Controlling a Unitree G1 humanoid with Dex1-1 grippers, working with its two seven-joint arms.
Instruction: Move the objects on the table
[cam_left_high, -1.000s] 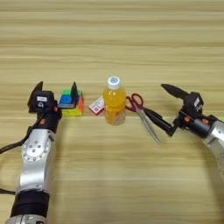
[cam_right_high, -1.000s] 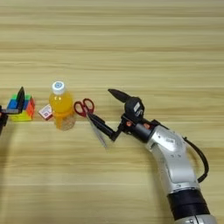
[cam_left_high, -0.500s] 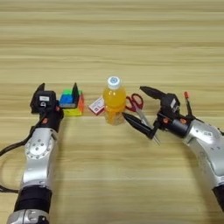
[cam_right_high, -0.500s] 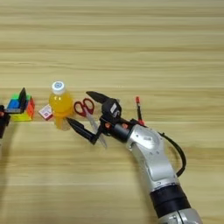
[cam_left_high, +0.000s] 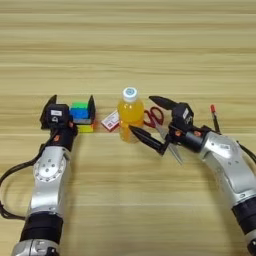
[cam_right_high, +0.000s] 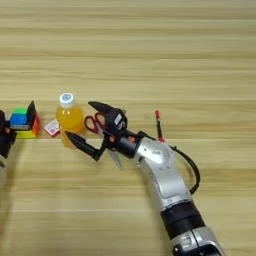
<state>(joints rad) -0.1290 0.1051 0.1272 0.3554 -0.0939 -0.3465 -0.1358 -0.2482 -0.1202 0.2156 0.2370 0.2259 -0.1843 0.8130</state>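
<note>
progress: nothing looks lifted; i judge all moves remain.
right claw (cam_left_high: 154, 121): fingers spread apart, empty, one tip in front of the orange-juice bottle (cam_left_high: 130, 114), the other just right of it, above the red-handled scissors (cam_left_high: 161, 126).
left claw (cam_left_high: 70, 106): fingers apart, straddling the puzzle cube (cam_left_high: 81, 116).
others: red-and-white box (cam_left_high: 110, 121) beside bottle; red pen (cam_left_high: 215, 117) right, on tabletop (cam_left_high: 128, 50).
</note>
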